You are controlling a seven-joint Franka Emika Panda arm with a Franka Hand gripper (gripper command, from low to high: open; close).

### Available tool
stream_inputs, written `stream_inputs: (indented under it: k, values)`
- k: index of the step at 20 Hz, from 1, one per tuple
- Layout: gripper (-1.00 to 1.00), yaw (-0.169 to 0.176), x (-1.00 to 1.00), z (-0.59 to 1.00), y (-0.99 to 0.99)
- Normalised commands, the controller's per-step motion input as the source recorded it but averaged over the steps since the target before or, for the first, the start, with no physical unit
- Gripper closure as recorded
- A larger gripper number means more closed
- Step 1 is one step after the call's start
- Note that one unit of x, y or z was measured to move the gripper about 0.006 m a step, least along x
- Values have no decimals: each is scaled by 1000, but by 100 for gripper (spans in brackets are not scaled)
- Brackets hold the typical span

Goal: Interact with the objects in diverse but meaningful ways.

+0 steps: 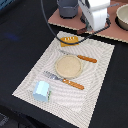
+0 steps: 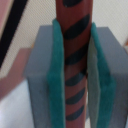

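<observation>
In the wrist view my gripper is shut on the brown sausage, a red-brown stick with dark diagonal stripes held between the teal pads. In the exterior view the gripper hangs over the pinkish board at the back, and the sausage cannot be made out there. The yellow bread loaf lies at the far edge of the striped placemat. The white-and-light-blue carton stands at the mat's near corner. The dark grey saucepan sits on the board, towards the exterior view's left of the gripper.
A round beige plate lies mid-mat, with an orange-handled knife behind it and an orange-handled fork in front. A pale bowl sits on the board at the exterior view's right. A black cable loops from the arm.
</observation>
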Motion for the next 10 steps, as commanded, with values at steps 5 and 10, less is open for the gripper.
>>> stream_inputs:
  k: [5, 10]
  values:
    - [100, 31, 112, 46, 874]
    - [100, 12, 141, 391, 834]
